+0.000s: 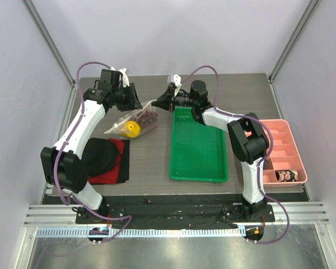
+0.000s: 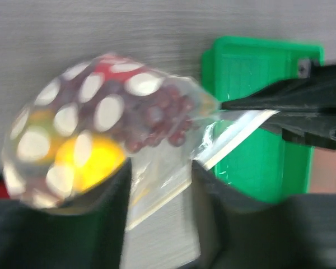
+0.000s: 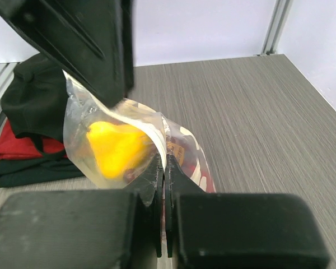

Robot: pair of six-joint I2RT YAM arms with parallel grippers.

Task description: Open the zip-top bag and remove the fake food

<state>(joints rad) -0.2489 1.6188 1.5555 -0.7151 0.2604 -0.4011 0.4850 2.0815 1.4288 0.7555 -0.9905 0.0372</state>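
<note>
The left gripper, jaws parted, is just off the zip edge of the clear, white-dotted crinkly plastic zip-top bag. The right gripper pinches the end of the bag's zip strip, likely to peel it open. The yellow and dark-red plastic fake food sits inside the bag.

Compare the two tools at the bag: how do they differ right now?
The right tool is shut, pinching the zip-top bag by its edge; the left tool has its jaws apart, with nothing between them. The right tool reaches in from the green tray side, the left tool from the opposite side. Both are at the bag's strip edge.
</note>
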